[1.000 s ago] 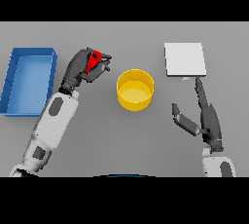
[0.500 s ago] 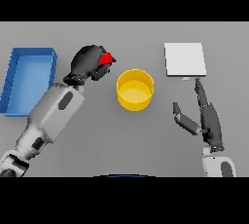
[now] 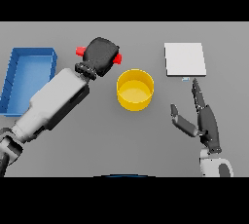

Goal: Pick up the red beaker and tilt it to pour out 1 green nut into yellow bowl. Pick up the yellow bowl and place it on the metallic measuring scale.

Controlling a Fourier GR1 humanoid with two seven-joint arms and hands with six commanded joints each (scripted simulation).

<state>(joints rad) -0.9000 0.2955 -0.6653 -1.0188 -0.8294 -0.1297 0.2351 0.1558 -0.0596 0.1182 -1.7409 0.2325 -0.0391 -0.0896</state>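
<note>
Above the grey worktop (image 3: 97, 145), the left hand (image 3: 101, 55) is clenched round the red beaker (image 3: 80, 51), which shows only as red ends protruding on either side of the hand. The beaker lies roughly level and is held just left of the yellow bowl (image 3: 135, 89), not clearly over its opening. No green nut is visible in the bowl or elsewhere, so the pour is judged under way but not completed. The bowl stands on the worktop, between the blue tray (image 3: 29, 56) at the left and the metallic measuring scale (image 3: 185, 59) at the right, apart from both. The right hand (image 3: 203, 118) rests idle below the scale, fingers straight, holding nothing. Remaining: release the nut into the bowl, then lift the bowl onto the scale
</note>
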